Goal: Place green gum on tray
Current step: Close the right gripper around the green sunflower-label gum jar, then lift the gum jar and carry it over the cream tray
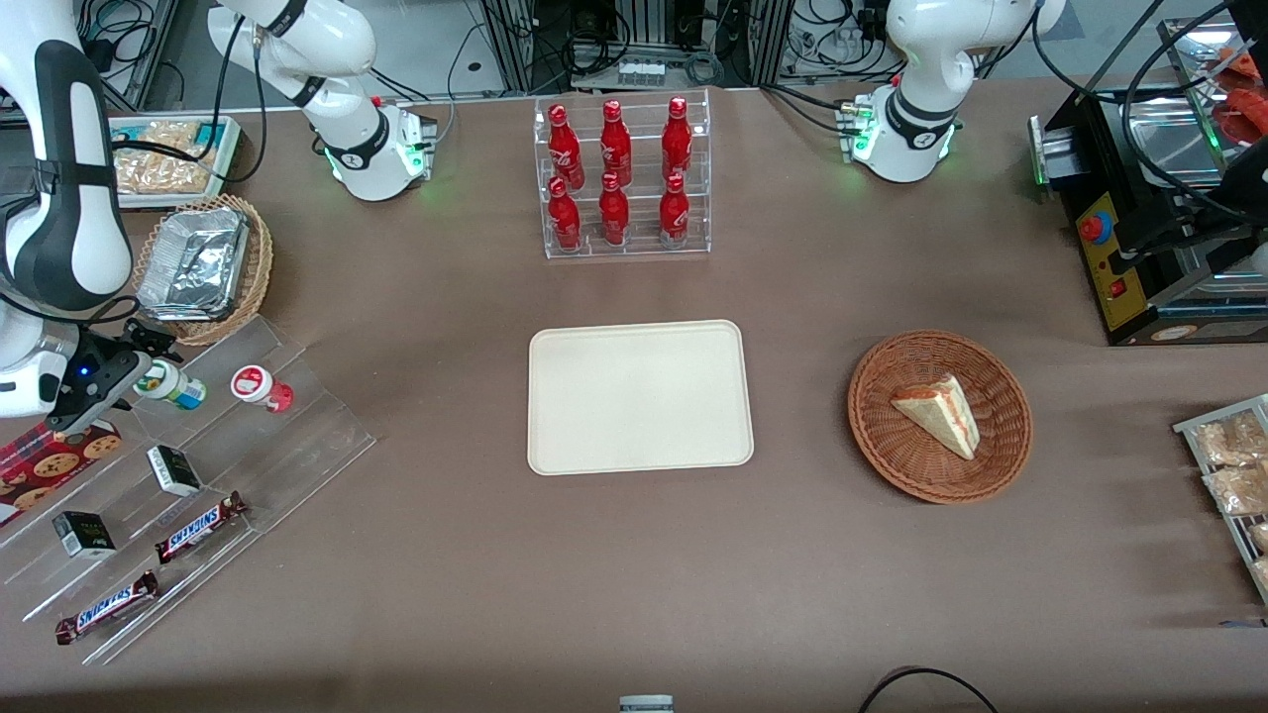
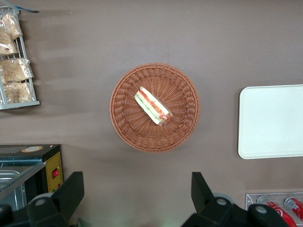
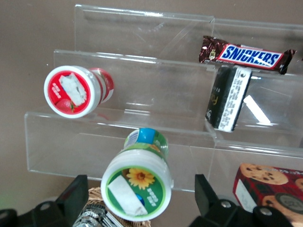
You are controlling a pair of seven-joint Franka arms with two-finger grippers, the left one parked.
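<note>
Wrist view had the pincer (image 3: pixel 137 201) spread open, a finger either side of the gum (image 3: pixel 138 186), not yet clamped, on the clear rack (image 3: pixel 142 127) near the red gum (image 3: pixel 75 91). Best: close squarely on the body, lift clear, then go to the tray (image 1: pixel 639 396).

Matt cream plastic tray (image 1: pixel 640 397), glossy plastic green gum (image 3: pixel 138 188), clear acrylic rack (image 3: pixel 142 90), woven wicker basket (image 1: pixel 939 416)

The green gum (image 1: pixel 170 385) stands on the acrylic steps (image 1: pixel 248 436) beside the red gum (image 1: pixel 260 387), between the spread fingers of the gripper (image 1: pixel 139 381). The tray (image 1: pixel 639 397) lies mid-table, well apart, nearer the camera than the bottle rack (image 1: pixel 624 178).
</note>
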